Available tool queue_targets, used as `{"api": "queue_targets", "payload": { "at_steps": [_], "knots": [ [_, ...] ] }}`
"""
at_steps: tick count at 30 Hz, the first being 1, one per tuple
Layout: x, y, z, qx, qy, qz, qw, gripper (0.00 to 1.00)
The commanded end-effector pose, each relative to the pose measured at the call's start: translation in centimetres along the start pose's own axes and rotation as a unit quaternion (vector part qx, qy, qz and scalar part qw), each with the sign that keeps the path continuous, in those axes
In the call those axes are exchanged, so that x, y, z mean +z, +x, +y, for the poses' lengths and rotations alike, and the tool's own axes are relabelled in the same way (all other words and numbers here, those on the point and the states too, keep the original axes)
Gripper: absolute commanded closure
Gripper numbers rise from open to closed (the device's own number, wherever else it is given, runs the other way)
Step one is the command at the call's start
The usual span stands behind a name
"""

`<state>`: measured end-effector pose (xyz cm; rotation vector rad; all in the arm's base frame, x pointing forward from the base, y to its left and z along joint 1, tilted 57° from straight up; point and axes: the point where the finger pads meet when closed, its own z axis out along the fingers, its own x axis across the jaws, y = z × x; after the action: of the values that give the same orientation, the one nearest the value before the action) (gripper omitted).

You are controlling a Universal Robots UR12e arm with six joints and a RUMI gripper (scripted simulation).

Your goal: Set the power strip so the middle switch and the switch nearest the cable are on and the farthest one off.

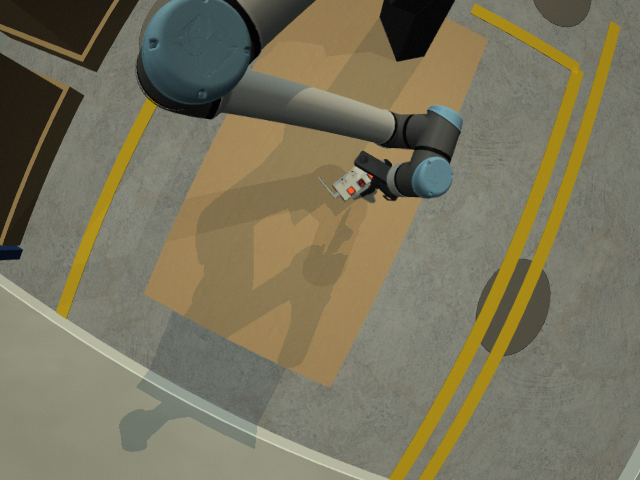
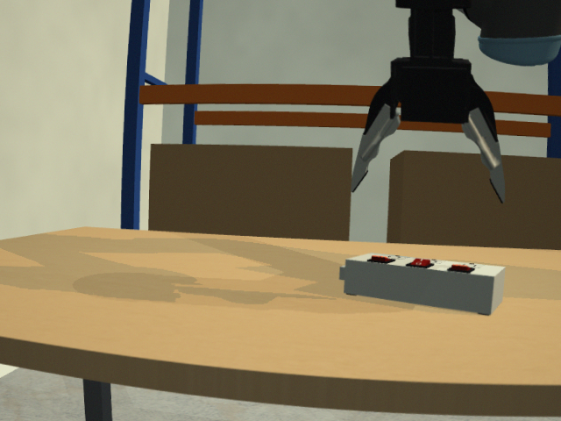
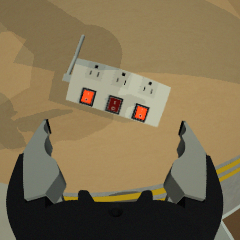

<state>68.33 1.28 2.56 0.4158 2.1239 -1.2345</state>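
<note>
A white power strip (image 1: 341,189) (image 2: 415,288) (image 3: 161,102) stands right way up on the wooden table (image 1: 305,361) (image 2: 226,339) (image 3: 100,165). Its grey cable (image 1: 326,186) (image 3: 77,56) leaves the left end in the wrist view. The switch nearest the cable (image 3: 87,97) (image 2: 380,259) is lit bright orange-red. The middle switch (image 3: 114,104) (image 2: 420,262) is dark red and unlit. The switch farthest from the cable (image 3: 140,113) (image 2: 461,267) is lit bright orange-red. My gripper (image 2: 428,196) (image 3: 115,120) is open and empty, above the strip, with its fingers wide apart.
Two brown boxes (image 2: 249,190) (image 2: 475,199) stand behind the table, by a rack with blue posts (image 2: 134,113) and orange beams (image 2: 272,94). A black block-like object (image 1: 413,25) is at the table's far end in the top view.
</note>
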Motion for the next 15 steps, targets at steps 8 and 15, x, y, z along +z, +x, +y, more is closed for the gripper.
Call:
{"api": "queue_targets", "payload": {
  "at_steps": [8,15],
  "knots": [
    [-3.1,-0.3,-5.8,-0.067,-0.115,0.006,0.991,0.00],
    [-4.5,-0.1,-7.4,-0.088,-0.152,-0.002,0.984,0.00]
  ]
}}
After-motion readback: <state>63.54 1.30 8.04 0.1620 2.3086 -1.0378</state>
